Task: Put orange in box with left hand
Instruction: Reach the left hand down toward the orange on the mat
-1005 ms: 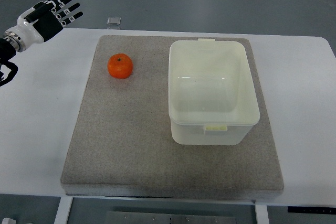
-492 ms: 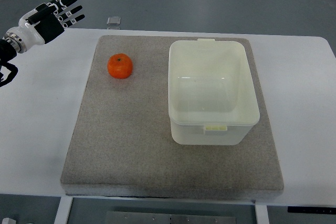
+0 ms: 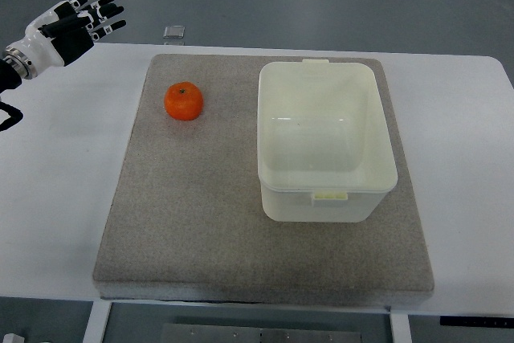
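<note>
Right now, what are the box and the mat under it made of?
The box looks like smooth, milky plastic: it is glossy and slightly see-through. The mat looks like grey felt or foam, matte with a fuzzy, speckled surface; which one is hard to tell.

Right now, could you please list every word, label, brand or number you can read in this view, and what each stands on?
None can be read.
The orange, the white box and the grey mat carry no print.
The left hand has small pale marks on its fingers, too small to read.
A small clear item at the table's far edge is too small to tell.
</note>
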Motion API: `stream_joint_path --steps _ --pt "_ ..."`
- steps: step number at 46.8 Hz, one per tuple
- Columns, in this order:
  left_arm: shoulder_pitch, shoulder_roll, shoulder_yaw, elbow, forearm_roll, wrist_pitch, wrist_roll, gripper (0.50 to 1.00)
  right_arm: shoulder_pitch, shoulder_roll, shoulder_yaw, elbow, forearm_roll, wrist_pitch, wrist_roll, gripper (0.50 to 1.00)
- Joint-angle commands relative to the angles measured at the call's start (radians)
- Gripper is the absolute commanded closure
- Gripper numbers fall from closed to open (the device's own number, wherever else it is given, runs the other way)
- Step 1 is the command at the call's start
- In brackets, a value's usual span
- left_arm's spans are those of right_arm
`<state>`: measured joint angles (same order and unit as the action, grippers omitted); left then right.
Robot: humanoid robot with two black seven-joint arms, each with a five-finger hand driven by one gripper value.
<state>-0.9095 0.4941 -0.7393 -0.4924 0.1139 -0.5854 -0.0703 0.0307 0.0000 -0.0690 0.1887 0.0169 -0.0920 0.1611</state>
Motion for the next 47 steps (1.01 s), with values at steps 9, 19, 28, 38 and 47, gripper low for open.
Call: stream_joint_path --steps 9,19,28,38,47 --pt "-0.009 0.004 0.002 -0.009 0.301 0.013 -0.058 0.506 0.0 0.0 0.0 0.0 0.0 0.0 0.0 0.568" --pt "-0.012 0.034 0.005 -0.058 0.553 0.015 -0.117 0.506 0.0 0.0 0.0 0.0 0.0 0.0 0.0 0.568" --pt "-0.012 0.04 0.027 -0.129 0.808 0.1 -0.117 0.506 0.0 0.0 0.0 0.0 0.0 0.0 0.0 0.568" --pt "-0.032 0.044 0.159 -0.239 0.92 0.253 -0.118 0.506 0.0 0.0 0.0 0.0 0.0 0.0 0.0 0.568" --pt "-0.072 0.035 0.213 -0.255 1.145 0.259 -0.117 0.506 0.0 0.0 0.0 0.0 0.0 0.0 0.0 0.568"
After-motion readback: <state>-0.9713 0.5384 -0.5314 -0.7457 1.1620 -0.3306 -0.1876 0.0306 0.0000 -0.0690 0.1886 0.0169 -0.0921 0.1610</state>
